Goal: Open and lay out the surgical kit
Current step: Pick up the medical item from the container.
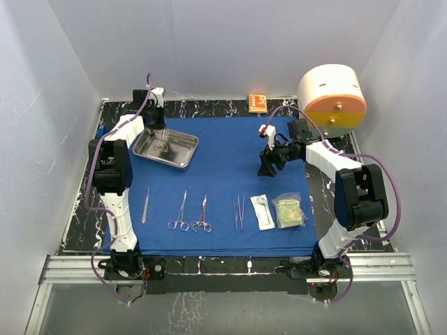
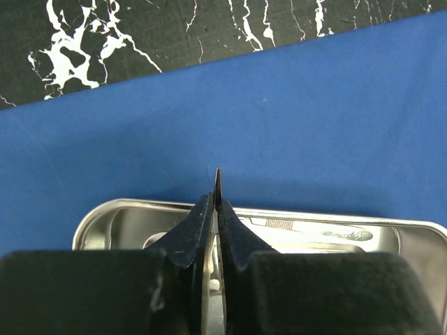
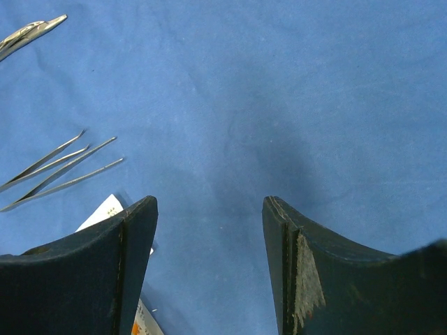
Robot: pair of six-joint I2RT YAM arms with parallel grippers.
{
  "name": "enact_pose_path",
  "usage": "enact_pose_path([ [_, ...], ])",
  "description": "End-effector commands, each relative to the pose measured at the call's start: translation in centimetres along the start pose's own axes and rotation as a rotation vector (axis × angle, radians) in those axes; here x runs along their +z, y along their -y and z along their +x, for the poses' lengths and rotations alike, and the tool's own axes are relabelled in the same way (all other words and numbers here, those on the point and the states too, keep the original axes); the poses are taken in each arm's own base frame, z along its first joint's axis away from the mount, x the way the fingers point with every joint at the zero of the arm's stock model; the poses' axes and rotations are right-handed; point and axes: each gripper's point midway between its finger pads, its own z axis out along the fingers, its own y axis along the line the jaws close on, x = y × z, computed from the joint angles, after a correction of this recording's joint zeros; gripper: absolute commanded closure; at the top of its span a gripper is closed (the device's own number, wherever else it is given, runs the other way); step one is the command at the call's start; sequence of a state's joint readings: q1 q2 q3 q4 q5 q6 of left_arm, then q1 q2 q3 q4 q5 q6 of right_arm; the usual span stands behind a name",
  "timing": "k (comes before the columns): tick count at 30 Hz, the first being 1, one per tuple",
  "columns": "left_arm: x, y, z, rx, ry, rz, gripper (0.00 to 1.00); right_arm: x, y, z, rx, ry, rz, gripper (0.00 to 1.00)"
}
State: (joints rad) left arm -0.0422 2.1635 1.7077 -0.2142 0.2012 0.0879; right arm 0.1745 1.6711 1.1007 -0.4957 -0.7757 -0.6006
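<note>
- The left fingers (image 2: 207,213) are shut tight on the thin tip of a metal tool (image 2: 217,180), right over the steel tray (image 2: 105,216).
- The right fingers (image 3: 136,237) are part open, hold nothing, and hang over the blue cloth (image 3: 279,105).
- The cloth lies flat on the table (image 1: 209,106).
- Tweezers (image 1: 145,206), ring-handled forceps (image 1: 180,213) and two packets (image 1: 288,211) lie in a row along its near edge.

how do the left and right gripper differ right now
The left gripper is shut on a thin metal instrument; the right gripper is open and holds nothing. The left gripper is at the steel tray; the right gripper is over bare cloth. Both have dark fingers and point down towards the blue cloth.
</note>
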Motion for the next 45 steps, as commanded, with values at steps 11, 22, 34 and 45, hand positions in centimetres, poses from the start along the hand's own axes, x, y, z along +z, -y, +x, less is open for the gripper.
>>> enact_pose_path([
  [11,0.0,0.2,-0.2,-0.015,-0.008,0.021,0.91,-0.1,0.9,-0.6,-0.024,0.017,0.025,0.4],
  [22,-1.3,0.2,1.9,-0.003,-0.02,-0.006,0.72,0.0,0.9,-0.5,-0.023,0.011,0.023,0.4],
  [34,-0.9,-0.3,2.9,0.014,-0.032,-0.024,0.75,0.3,1.0,0.0,-0.011,-0.001,0.017,0.4],
  [45,0.5,-0.7,1.9,0.009,-0.023,-0.03,0.81,0.4,1.1,0.2,-0.005,-0.011,0.017,0.4],
])
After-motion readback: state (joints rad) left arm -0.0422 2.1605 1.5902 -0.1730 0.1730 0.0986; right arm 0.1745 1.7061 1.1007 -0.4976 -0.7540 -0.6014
